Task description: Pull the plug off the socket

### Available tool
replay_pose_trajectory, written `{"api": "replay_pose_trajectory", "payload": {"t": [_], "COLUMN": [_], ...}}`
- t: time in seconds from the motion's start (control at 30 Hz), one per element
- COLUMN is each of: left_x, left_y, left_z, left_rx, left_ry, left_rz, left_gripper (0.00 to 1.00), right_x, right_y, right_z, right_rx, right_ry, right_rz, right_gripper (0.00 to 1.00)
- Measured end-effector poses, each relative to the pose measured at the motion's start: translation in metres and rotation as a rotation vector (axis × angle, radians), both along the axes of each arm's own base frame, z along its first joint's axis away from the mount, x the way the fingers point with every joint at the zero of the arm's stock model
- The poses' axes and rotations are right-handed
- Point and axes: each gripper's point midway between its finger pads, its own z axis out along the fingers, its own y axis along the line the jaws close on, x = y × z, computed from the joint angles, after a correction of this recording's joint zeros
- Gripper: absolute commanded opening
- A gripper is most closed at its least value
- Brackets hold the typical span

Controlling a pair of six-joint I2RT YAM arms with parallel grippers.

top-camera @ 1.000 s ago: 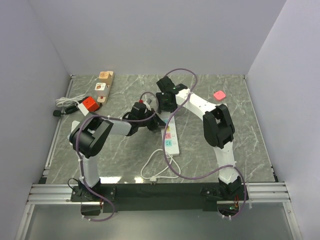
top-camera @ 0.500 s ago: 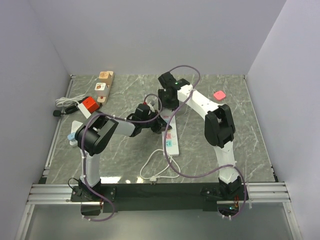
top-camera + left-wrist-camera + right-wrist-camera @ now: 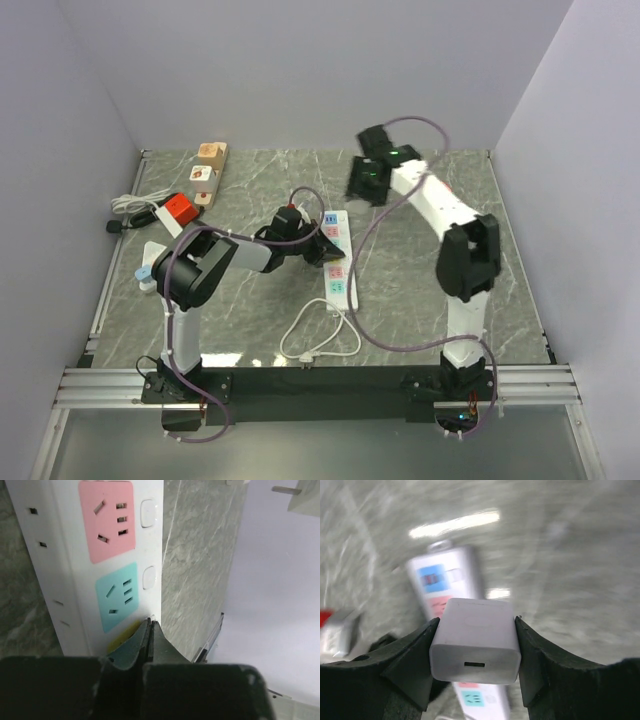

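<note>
The plug (image 3: 475, 637), a white charger block with a small port facing the camera, sits clamped between the fingers of my right gripper (image 3: 475, 630). In the top view that gripper (image 3: 362, 183) hangs in the air behind and to the right of the white power strip (image 3: 340, 275), and the plug is hidden in it. My left gripper (image 3: 322, 250) is shut and empty. Its tips (image 3: 150, 621) press down on the strip (image 3: 75, 555) by the teal socket (image 3: 117, 596), below the pink socket (image 3: 106, 515).
The strip's white cord (image 3: 318, 340) loops toward the near edge. At the far left lie a wooden strip (image 3: 210, 170), a red block (image 3: 180, 208), a small black plug (image 3: 114, 226) and another white strip (image 3: 152, 262). A pink object (image 3: 438, 190) lies far right.
My right gripper has lifted off the far end of the power strip and swung back and to the right with the white plug. The left gripper stays pressed on the strip.
</note>
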Motion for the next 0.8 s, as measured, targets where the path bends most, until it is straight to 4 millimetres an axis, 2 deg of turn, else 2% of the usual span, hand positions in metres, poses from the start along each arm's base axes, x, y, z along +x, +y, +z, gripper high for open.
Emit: {"api": "replay_pose_trajectory", "payload": {"t": [0.07,0.2,0.27,0.3,0.37,0.53,0.67,0.8], "left_x": [0.000,0.003,0.007,0.010,0.016,0.021,0.019,0.011], "left_y": [0.002,0.006,0.006,0.005,0.003,0.001,0.003,0.008], "left_z": [0.002,0.007,0.014,0.019,0.034,0.070,0.080,0.076], "left_rx": [0.026,0.105,0.130,0.135,0.137,0.114,0.110,0.119], "left_ry": [0.002,-0.001,-0.012,-0.021,-0.052,-0.122,-0.137,-0.124], "left_rz": [0.001,0.000,-0.006,-0.007,-0.010,-0.015,-0.016,-0.017], "left_gripper": [0.01,0.01,0.01,0.01,0.01,0.01,0.01,0.01], "right_x": [-0.002,-0.014,-0.023,-0.028,-0.034,-0.053,-0.052,-0.049], "right_y": [-0.048,-0.164,-0.204,-0.217,-0.226,-0.215,-0.207,-0.215], "right_z": [-0.002,-0.006,-0.014,-0.019,-0.035,-0.076,-0.088,-0.100], "right_rx": [0.020,0.110,0.148,0.175,0.237,0.381,0.487,0.575], "right_ry": [0.013,-0.006,-0.006,0.005,0.031,0.154,0.185,0.205], "right_rz": [-0.121,-0.443,-0.567,-0.612,-0.659,-0.687,-0.710,-0.774], "right_gripper": [0.00,0.00,0.00,0.00,0.00,0.00,0.00,0.00]}}
